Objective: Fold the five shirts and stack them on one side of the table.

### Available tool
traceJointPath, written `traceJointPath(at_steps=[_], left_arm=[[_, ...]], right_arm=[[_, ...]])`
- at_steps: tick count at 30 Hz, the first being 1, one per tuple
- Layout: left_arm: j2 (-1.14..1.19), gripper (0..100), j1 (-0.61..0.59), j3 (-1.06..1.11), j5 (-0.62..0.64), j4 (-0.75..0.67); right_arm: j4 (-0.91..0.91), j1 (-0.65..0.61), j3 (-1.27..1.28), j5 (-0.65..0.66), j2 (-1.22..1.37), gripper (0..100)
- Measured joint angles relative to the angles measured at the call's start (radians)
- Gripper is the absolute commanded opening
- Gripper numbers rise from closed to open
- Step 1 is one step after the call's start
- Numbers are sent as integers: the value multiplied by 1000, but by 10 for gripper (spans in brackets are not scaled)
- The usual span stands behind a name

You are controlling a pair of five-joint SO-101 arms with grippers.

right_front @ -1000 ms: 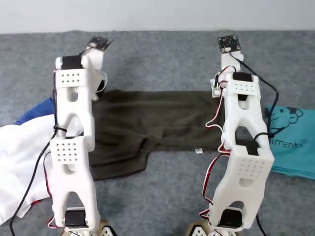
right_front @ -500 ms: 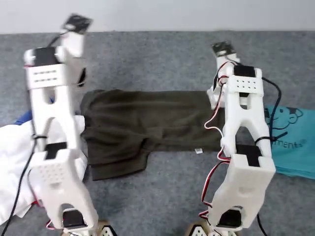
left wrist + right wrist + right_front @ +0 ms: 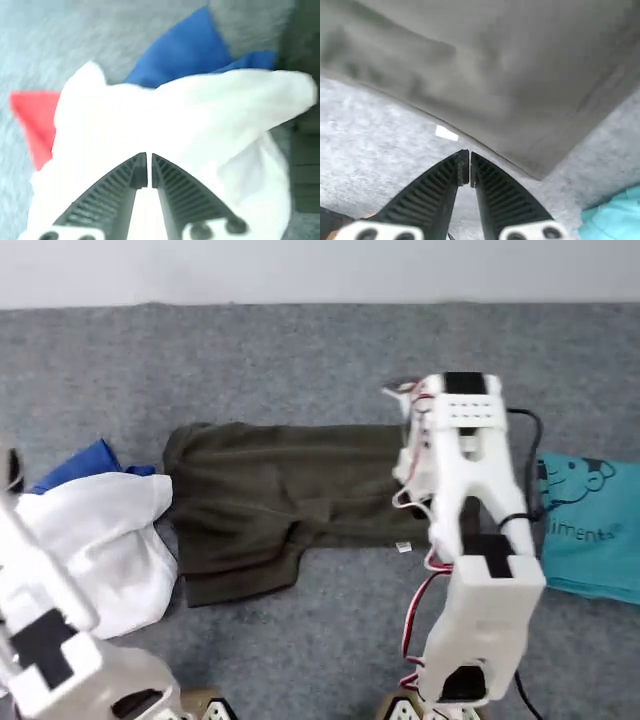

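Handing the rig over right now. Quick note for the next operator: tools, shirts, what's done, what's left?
Left tool: shut, empty, above the crumpled white shirt.
Right tool: shut, empty, over the grey table, just off the near hem of the dark olive shirt.
Shirts: the olive one is spread mid-table with one sleeve sticking out. The blue shirt and red cloth peek out at the white one's edges. The teal shirt lies flat on the right side.
Done: no stack yet. The teal looks folded, but that is not certain.
Left: finish the olive, fold the rest, stack all on one side.
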Motion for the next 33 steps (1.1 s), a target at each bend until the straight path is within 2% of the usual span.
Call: traceJointPath(at_steps=[5,12,15,23,33], left_arm=[[-34,36,-130,25,0,0],[15,36,-250,25,0,0],[18,36,-296,25,0,0],[20,36,-385,25,-71,0],[28,36,-410,25,-106,0]], right_arm=[[-3,-216,0,0,0,20],[-106,-520,0,0,0,200],[-153,-617,0,3,5,198],[-203,-763,-31,3,74,200],[-167,-832,-338,3,279,199]])
